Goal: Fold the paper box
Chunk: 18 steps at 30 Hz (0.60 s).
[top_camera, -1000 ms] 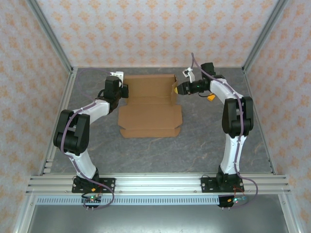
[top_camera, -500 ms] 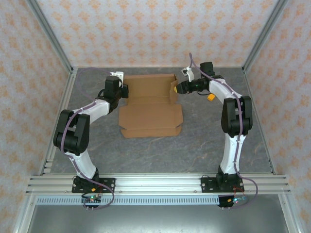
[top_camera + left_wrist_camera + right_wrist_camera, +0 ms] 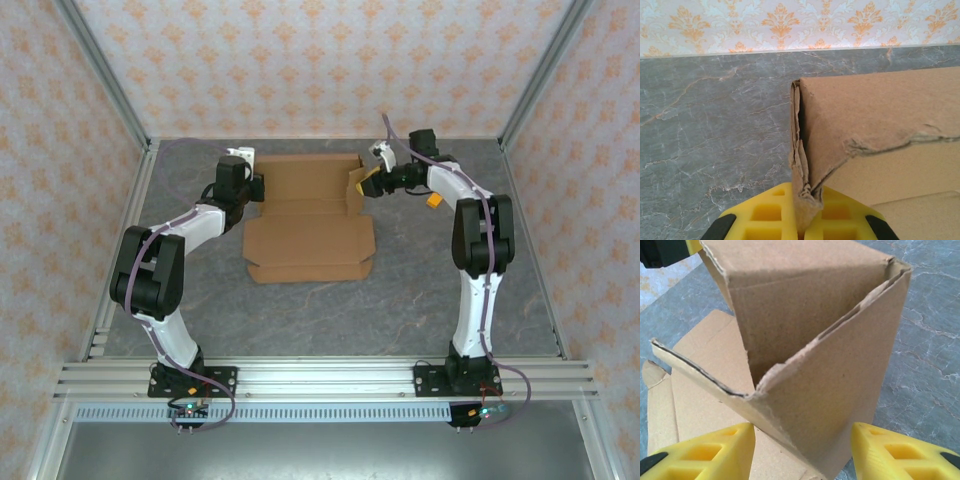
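Grey marbled table (image 3: 330,320) sits inside a booth of orange-patterned wallpaper (image 3: 320,60), with metal rails (image 3: 320,375) along its near edge.

The left tool (image 3: 805,212) is clamped on the paper box (image 3: 310,240). Its yellow fingers (image 3: 760,220) pinch the ragged left edge of a raised cardboard wall, and the layers are squeezed flat between them.

The right tool (image 3: 802,450) has its yellow pads (image 3: 705,455) apart, one on each side of the box's upright right corner flap. A sliver of table shows between the cardboard and the right-hand pad. That flap stands right in front of the right wrist camera and hides most of the box's inside.

From above, the box lies at the far middle of the table, between the two tools. Its far part has its left and right side walls lifted. Its near panel lies flat on the table, with a narrow flap along the near edge.

A small orange piece (image 3: 434,200) shows at the right arm's wrist, well apart from the box.
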{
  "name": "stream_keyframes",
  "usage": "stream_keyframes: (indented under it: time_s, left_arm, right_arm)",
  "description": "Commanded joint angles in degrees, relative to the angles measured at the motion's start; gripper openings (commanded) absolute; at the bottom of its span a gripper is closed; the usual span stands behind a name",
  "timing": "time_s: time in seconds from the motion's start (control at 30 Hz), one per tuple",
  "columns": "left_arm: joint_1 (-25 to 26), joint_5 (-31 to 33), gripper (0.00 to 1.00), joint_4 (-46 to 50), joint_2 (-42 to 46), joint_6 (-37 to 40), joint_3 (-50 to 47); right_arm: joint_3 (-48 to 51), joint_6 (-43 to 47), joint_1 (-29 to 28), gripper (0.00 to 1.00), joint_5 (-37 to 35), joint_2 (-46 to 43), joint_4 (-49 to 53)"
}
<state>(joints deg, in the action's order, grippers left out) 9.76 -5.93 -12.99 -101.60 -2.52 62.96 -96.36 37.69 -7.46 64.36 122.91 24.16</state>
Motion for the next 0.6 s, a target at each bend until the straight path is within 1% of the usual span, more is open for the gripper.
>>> stream_keyframes:
  time_s: [0.0,0.13,0.37,0.57]
  left_arm:
    - [0.58,-0.58,0.00,-0.61,1.14,0.51,1.82]
    - [0.60,-0.68,0.00,-0.76,1.20,0.53,1.75]
    - [0.78,-1.40,0.00,-4.06,1.36,1.57,0.01]
    - [2.59,3.02,0.00,-7.63,1.59,5.78,-1.79]
  right_arm:
    - [-1.45,3.21,-0.01,0.54,2.20,0.53,-0.22]
    - [1.23,0.78,-0.43,0.54,0.82,-0.50,-5.62]
    - [7.61,-3.30,-1.24,0.55,-4.55,-3.13,-17.23]
    - [14.01,-5.88,-1.50,0.53,-7.72,-6.16,-26.91]
